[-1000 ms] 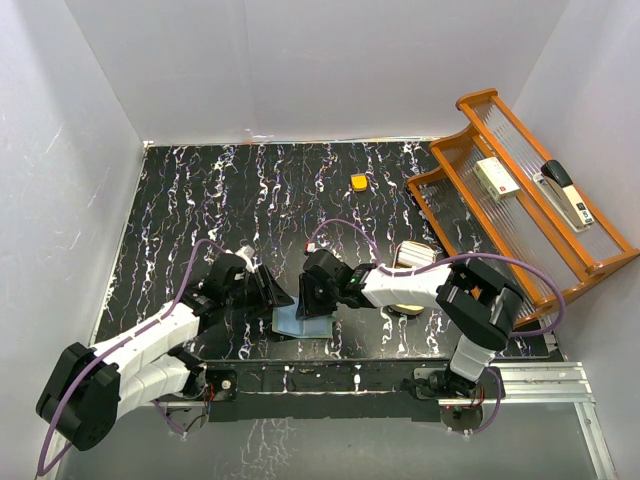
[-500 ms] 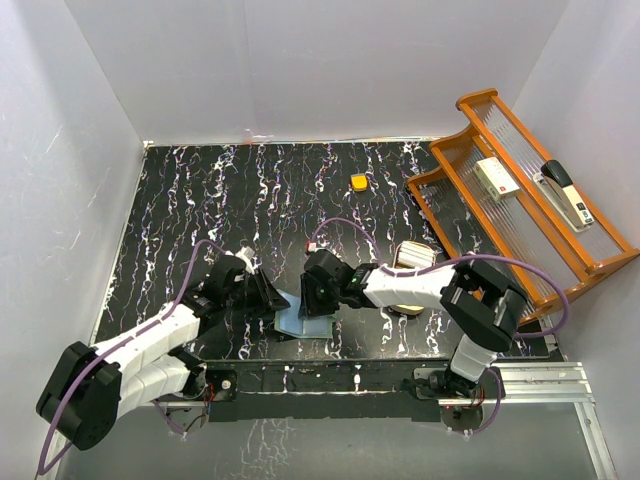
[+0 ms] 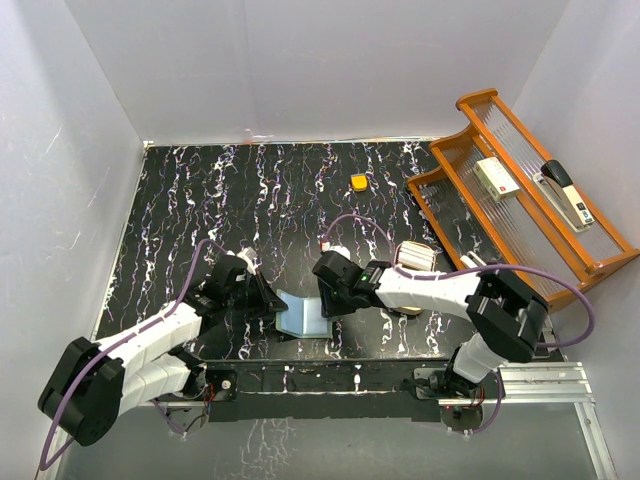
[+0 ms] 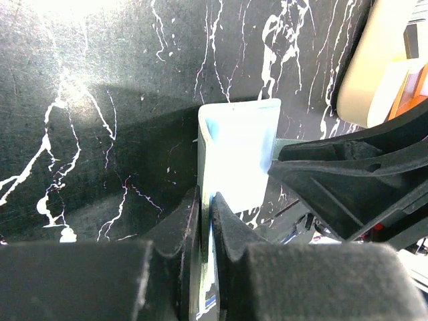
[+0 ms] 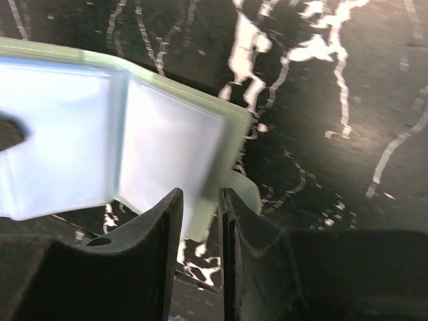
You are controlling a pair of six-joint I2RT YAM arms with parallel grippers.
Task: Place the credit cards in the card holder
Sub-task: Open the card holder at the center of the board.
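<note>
The card holder (image 3: 303, 315) is a pale sage-green bifold lying open near the table's front edge, with its left flap raised. My left gripper (image 3: 268, 300) is shut on that flap. In the left wrist view the flap (image 4: 237, 150) runs edge-on between the fingers (image 4: 190, 224). My right gripper (image 3: 330, 292) is at the holder's right side. Its jaws stand a little apart, and the corner of the holder (image 5: 167, 144) shows between the fingertips (image 5: 170, 221). The credit cards (image 3: 412, 257) sit stacked in a tan dish behind my right arm.
The tan oval dish (image 4: 371, 67) lies just right of the holder, partly under my right forearm. A small orange block (image 3: 358, 182) rests further back. A wooden tiered rack (image 3: 520, 215) with a stapler (image 3: 565, 192) fills the right side. White walls enclose the table.
My left gripper has closed on the holder's left flap. My right gripper has shifted to the right, and the holder lies open about as wide as before, with its left flap lifted.
</note>
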